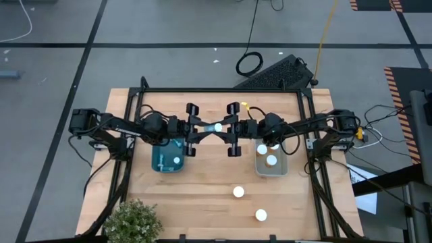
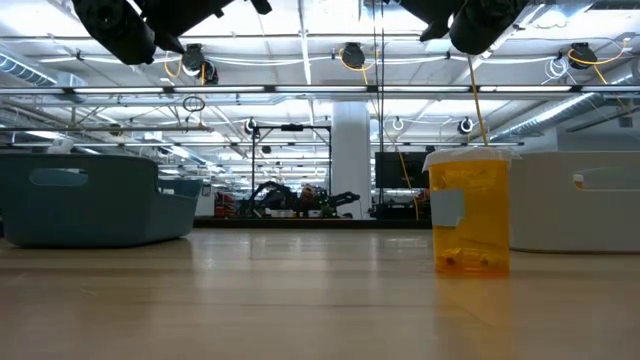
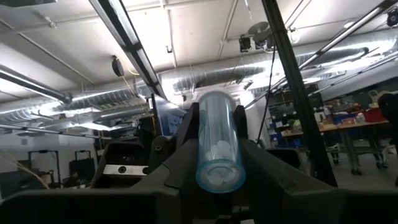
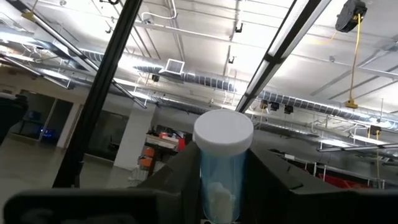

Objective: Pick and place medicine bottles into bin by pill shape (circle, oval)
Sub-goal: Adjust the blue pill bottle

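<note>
Amber bottle (image 2: 470, 210) stands upright on the table (image 2: 300, 300) closest to the low camera, white cap on top. Behind it sit the teal bin (image 2: 95, 205) at one side and the pale bin (image 2: 575, 210) at the other. From above, both arms meet mid-table, raised. A clear blue bottle (image 1: 217, 127) hangs between left pincer (image 1: 200, 128) and right pincer (image 1: 233, 128), well above the table. Left wrist view: bottle base faces the lens, round white pills inside, left pincer's fingers (image 3: 180, 146) clamped on both sides of it. Right wrist view: white cap end faces the lens, right pincer's fingers (image 4: 180, 168) close along both sides, contact not clear. Teal bin holds 1 white-capped bottle (image 1: 177, 161); pale bin holds 3 (image 1: 271, 160). 2 more capped bottles (image 1: 238, 192) (image 1: 260, 215) stand loose on the table, near the front. Potted plant (image 1: 131, 219) at the front left corner.
</note>
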{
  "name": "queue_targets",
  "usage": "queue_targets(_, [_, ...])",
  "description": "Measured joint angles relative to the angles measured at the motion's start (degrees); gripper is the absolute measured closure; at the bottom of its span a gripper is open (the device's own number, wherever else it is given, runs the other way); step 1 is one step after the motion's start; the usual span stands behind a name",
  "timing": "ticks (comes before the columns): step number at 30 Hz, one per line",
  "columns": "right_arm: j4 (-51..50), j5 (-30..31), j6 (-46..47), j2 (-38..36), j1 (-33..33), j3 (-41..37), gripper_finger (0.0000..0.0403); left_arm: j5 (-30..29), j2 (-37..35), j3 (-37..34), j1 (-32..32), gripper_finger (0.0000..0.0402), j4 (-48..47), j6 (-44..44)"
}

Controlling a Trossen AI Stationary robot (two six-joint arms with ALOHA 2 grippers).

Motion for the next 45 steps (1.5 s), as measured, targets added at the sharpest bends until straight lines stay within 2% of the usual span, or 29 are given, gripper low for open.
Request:
queue_targets(9, [-1.6, -0.1, 1.0, 0.0, -0.3, 0.0, 0.0268, -0.7, 0.0, 0.0, 0.1, 0.0293, -0.6, 0.6])
queue_targets(19, [-1.8, -0.1, 0.8, 0.0, -0.3, 0.0, 0.0309, -1.1, 0.0, 0.0, 0.1, 0.0293, -0.5, 1.1])
queue_targets(23, [-1.8, 0.0, 1.5, 0.0, -0.3, 0.0, 0.0313, -2.4, 0.0, 0.0, 0.0, 0.0292, -0.5, -0.1])
queue_targets(27, [-1.8, -0.1, 1.7, 0.0, -0.3, -0.3, 0.0302, -2.6, -0.4, 0.0, 0.1, 0.0259, -2.1, -1.1])
queue_targets(32, [-3.2, -0.3, 3.0, -1.5, -0.6, -2.8, 0.0301, -3.8, -5.9, 0.0, 0.2, 0.0175, -16.6, -2.8])
queue_targets(37, [-14.3, -0.8, 6.5, -6.2, -1.4, -5.2, 0.0300, -6.8, -15.5, 0.0, 0.3, 0.0106, -38.2, -3.4])
queue_targets(41, [-29.3, -0.9, 9.5, -8.0, -2.1, -5.3, 0.0297, -13.2, -22.0, 0.1, 0.3, 0.0083, -51.9, -6.0])
queue_targets(45, [-38.5, 1.5, 11.7, -8.2, -2.3, -5.3, 0.0297, -14.4, -25.5, 0.3, 0.6, 0.0086, -60.3, -8.8])
